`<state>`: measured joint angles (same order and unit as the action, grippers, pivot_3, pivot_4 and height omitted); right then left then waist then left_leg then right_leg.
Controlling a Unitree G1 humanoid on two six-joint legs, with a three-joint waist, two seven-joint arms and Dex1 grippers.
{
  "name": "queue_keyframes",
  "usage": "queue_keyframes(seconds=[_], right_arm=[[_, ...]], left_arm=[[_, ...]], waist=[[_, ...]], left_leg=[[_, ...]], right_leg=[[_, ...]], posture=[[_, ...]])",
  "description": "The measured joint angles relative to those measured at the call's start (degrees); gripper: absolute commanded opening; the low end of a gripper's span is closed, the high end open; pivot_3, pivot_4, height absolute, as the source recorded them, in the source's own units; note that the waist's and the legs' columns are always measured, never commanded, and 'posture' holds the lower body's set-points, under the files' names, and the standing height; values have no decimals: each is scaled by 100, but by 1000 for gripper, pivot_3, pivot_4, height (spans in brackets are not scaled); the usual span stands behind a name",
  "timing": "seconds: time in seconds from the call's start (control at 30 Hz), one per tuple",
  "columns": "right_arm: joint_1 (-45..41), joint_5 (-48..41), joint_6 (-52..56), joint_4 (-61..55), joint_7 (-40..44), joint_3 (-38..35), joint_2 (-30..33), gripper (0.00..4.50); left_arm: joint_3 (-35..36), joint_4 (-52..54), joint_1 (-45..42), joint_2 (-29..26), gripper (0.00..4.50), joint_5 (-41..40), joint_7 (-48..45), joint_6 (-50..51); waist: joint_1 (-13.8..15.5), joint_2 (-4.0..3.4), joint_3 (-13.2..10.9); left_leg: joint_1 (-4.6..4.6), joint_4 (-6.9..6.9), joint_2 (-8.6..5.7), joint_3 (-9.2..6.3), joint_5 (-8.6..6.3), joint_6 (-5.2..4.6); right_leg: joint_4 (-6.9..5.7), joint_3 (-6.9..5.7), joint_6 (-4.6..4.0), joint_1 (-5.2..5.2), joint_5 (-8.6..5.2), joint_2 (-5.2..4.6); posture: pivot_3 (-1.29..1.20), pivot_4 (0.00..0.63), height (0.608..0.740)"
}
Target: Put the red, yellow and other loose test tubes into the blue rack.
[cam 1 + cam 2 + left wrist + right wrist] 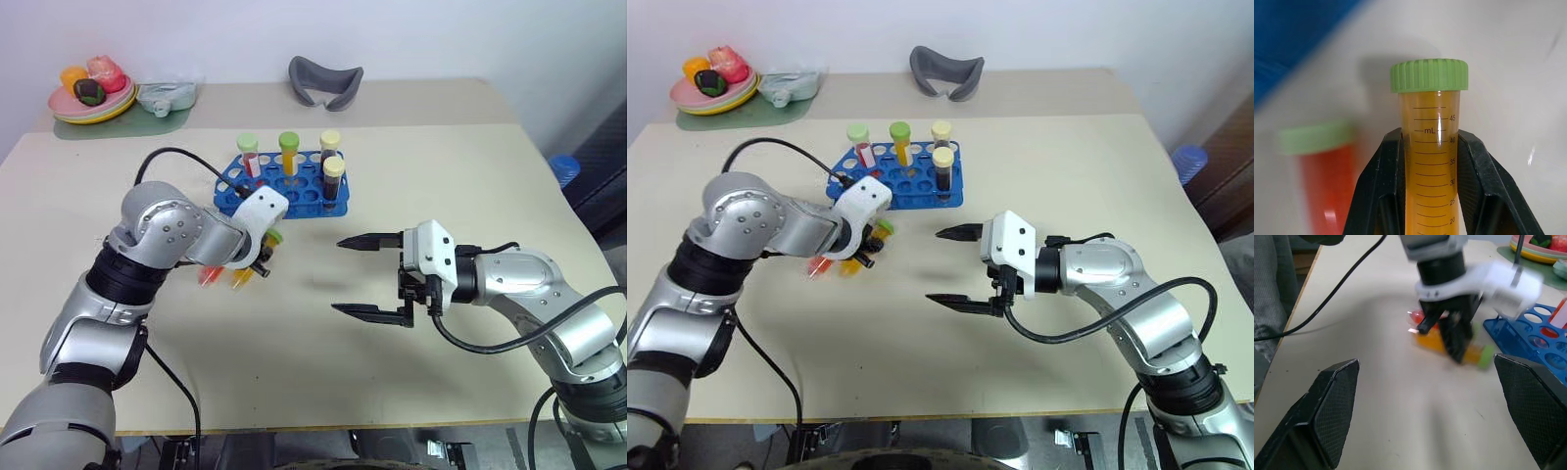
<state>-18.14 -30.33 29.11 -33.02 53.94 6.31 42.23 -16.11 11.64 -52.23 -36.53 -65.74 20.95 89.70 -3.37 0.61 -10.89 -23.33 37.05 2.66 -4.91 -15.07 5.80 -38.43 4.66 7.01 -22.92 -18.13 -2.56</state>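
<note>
Yellow tube: the yellow-orange test tube (1431,156) with its green cap sits between the left gripper's two black fingers (1382,186), which press its sides just under the cap; it lies roughly level, close above the table, cap toward the rack
Red tube: the red-orange test tube (210,277) with a pale green cap lies just beside the yellow one, on the side away from the right arm, partly hidden under the left gripper; whether it rests flat on the table cannot be told
Left gripper: the left gripper (257,262) is closed on the yellow tube, pointing forward and down, just in front of the rack's near edge
Blue rack: the blue rack (306,197) stands on the table just behind the left gripper; four capped tubes stand upright in it: a red one with pale green cap (248,155), a yellow-orange one with green cap (288,152), and two dark ones with cream caps (332,176) at the right end
Right gripper: the right gripper (367,277) hangs over bare table, well apart from the tubes, pointing toward the left arm with its jaws spread wide and nothing between them
Table: a beige table (441,176) bears everything
Far edge: a grey curved object (324,82) sits behind the rack; a plate of toy food (90,95) on a green mat and a pale green item (164,97) sit in the far left corner
</note>
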Motion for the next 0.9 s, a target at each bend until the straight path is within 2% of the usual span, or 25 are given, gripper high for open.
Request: queue_keyframes(seconds=[0.13, 0.27, 0.4, 0.47, 0.63, 0.9], right_arm=[[156, -88, 178, -62, -226, -127, -24, 4500], [192, -202, 388, -53, -630, -222, -348, 4500], [181, -201, 524, -37, -909, -207, -602, 4500], [163, -201, 578, -27, -1008, -207, -695, 4500], [124, -243, 733, -24, -1224, -205, -895, 4500], [251, -189, 758, -25, -1429, -202, -946, 4500]], left_arm=[[675, 1064, 317, -219, 777, 930, -889, -1693], [974, 1209, 864, 111, 777, 2124, -1638, -3623], [370, 618, 1175, 712, 777, 3823, -1829, -5427], [334, 85, 1370, 1369, 777, 4386, -1757, -6244], [315, -1236, 1643, 2355, 777, 5297, -1866, -8020], [361, -2779, 1653, 2946, 777, 6024, -2321, -9693]], waist=[[41, -1, 0], [97, -5, 4], [139, -3, 4], [154, -3, 4], [151, -3, 4], [125, -3, 4]], left_leg=[[0, -2, 1, 5, 8, 15], [3, 0, 0, 9, 7, 13], [-2, 1, -5, 11, 1, 3], [-3, 3, -4, 11, -3, -4], [-3, 3, -4, 10, -9, -15], [-1, 4, -4, 10, -14, -25]], right_leg=[[7, 1, 0, 1, 0, -2], [13, 1, 0, 9, 0, -3], [31, 0, 2, 16, 1, -8], [33, -1, 2, 15, 1, -8], [30, -2, 2, 12, 1, -7], [27, -3, 3, 15, 2, -7]], posture=[[0, 150, 740], [0, 150, 740], [0, 150, 740], [0, 150, 740], [0, 150, 740], [0, 150, 740]])
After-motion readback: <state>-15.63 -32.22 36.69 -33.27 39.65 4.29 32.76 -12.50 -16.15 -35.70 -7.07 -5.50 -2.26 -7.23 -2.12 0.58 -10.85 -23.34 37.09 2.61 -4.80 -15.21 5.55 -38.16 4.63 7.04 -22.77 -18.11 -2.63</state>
